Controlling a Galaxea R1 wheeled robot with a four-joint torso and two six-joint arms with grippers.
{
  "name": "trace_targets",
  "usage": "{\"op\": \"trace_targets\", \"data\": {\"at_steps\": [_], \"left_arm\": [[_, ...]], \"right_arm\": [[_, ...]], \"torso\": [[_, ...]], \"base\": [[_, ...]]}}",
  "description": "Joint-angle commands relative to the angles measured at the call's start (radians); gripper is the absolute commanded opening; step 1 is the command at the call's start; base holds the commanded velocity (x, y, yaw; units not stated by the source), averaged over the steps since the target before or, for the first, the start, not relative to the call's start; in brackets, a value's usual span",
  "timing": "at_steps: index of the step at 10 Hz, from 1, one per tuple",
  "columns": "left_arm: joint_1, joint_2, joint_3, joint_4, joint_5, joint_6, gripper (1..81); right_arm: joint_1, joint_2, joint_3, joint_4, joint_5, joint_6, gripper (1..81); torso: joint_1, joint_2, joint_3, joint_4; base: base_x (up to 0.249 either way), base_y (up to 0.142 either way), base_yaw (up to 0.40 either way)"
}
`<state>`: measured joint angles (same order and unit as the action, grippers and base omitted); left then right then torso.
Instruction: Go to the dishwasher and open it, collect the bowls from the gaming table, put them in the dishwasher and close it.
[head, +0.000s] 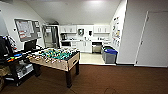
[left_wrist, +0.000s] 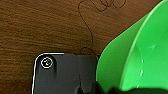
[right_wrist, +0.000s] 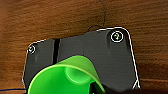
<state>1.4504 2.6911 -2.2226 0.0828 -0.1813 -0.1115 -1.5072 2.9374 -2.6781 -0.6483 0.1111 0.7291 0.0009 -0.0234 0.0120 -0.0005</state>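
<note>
Jaws of both grippers are hidden, so I cannot tell their state. Each wrist hangs over a brown wooden surface, with a wide green bowl (left_wrist: 140, 55) beside the left one and a smaller green bowl (right_wrist: 65, 77) beside the right.

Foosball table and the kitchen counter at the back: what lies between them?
In the head view, bare floor: brown carpet beside the foosball table, then pale kitchen floor up to the counter. Grey bins with blue lids stand off to the side.

Bright green bowls (left_wrist: 140, 57) (right_wrist: 67, 77), brown carpet (head: 112, 80), blue-lidded grey bin (head: 110, 55).
</note>
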Motion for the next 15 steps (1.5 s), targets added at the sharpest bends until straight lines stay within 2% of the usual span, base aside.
{"op": "trace_targets", "data": {"at_steps": [1,10,15], "left_arm": [[-0.063,-0.019,0.015,0.017,0.031,0.001,1.0],[-0.063,-0.017,0.015,0.031,0.031,0.000,1.0],[-0.063,-0.019,0.015,0.031,0.031,0.000,1.0]], "right_arm": [[0.060,-0.013,-0.002,-0.011,-0.031,-0.004,1.0],[0.060,-0.011,-0.002,-0.011,-0.031,-0.004,1.0],[0.061,-0.010,-0.002,-0.011,-0.031,-0.004,1.0]], "torso": [[0.000,0.000,0.000,0.000],[0.000,0.000,0.000,0.000],[0.000,0.000,0.000,0.000]], "base": [[0.158,-0.093,0.000],[0.163,-0.098,0.000],[0.148,-0.013,0.000]]}}
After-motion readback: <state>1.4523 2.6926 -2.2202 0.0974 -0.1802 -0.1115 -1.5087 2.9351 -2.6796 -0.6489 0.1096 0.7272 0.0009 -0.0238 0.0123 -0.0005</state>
